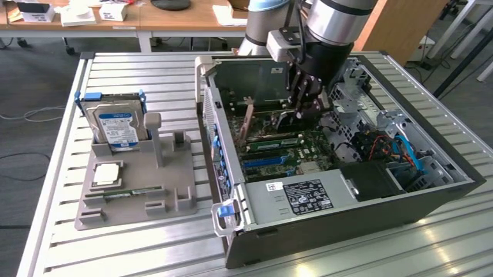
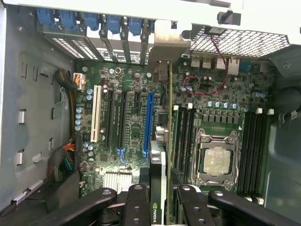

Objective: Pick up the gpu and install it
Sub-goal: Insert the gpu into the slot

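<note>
While arm sits down inside open PC case [image 1: 354,228], ext. view: gripper [image 1: 304,107] clamped on gpu [image 1: 292,118]. Card hangs edge-down, close above motherboard [image 1: 285,156], mid-case toward far side. Hard drive [image 1: 115,124] on grey tray [image 1: 135,184], well apart at exterior view's left.

Wrist view: fingers [image 2: 137,202] either side of gpu [image 2: 161,155], pinching it. Card on edge, straight below pincer, long axis parallel w/ blue PCIe slot [image 2: 148,122], bracket end [image 2: 165,44] toward rear slot covers. Card edge just beside blue slot; seated or not, can't tell.

My arm [image 1: 339,23] reaches down, wrist upright, and my gripper [image 1: 304,109] has its fingers pressed against the gpu [image 2: 157,165].
</note>
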`<state>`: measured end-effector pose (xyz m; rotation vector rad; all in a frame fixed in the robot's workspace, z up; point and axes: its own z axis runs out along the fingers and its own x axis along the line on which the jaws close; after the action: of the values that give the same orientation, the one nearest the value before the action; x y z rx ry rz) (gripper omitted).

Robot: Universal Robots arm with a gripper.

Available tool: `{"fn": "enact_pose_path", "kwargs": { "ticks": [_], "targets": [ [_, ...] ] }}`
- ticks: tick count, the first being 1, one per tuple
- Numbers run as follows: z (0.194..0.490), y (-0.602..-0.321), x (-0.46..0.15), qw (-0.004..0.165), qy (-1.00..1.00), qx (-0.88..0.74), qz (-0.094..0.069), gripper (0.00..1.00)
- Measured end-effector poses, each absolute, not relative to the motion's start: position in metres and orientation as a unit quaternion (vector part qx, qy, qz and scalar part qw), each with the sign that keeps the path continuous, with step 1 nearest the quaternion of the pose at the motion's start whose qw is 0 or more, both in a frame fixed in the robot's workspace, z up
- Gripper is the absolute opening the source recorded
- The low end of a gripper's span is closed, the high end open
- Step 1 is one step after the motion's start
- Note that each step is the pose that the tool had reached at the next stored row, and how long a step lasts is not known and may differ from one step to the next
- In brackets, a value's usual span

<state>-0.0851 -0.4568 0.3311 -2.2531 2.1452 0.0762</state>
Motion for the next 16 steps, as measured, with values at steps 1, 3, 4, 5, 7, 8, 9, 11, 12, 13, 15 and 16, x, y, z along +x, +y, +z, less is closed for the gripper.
{"fn": "enact_pose_path", "kwargs": {
  "ticks": [1,3,4,5,7,8,9,11,12,13,15,16],
  "targets": [
    [0.3309,-0.4568,-0.0851,0.015,0.693,-0.720,0.024,0.27],
    [0.3308,-0.4568,-0.0851,0.015,0.698,-0.716,0.024,0.27],
    [0.3308,-0.4568,-0.0852,0.015,0.698,-0.715,0.024,0.27],
    [0.3307,-0.4568,-0.0852,0.015,0.698,-0.715,0.024,0.27],
    [0.3302,-0.4568,-0.0852,0.015,0.700,-0.714,0.024,0.27],
    [0.3300,-0.4568,-0.0853,0.015,0.702,-0.712,0.024,0.27],
    [0.3300,-0.4568,-0.0853,0.015,0.702,-0.712,0.024,0.27],
    [0.3300,-0.4568,-0.0853,0.015,0.702,-0.712,0.024,0.27],
    [0.3300,-0.4568,-0.0853,0.015,0.702,-0.712,0.024,0.27],
    [0.3295,-0.4568,-0.0853,0.015,0.702,-0.712,0.024,0.27],
    [0.3266,-0.4568,-0.0855,0.015,0.702,-0.712,0.024,0.27],
    [0.3249,-0.4568,-0.0856,0.015,0.702,-0.712,0.024,0.27]
  ]
}}
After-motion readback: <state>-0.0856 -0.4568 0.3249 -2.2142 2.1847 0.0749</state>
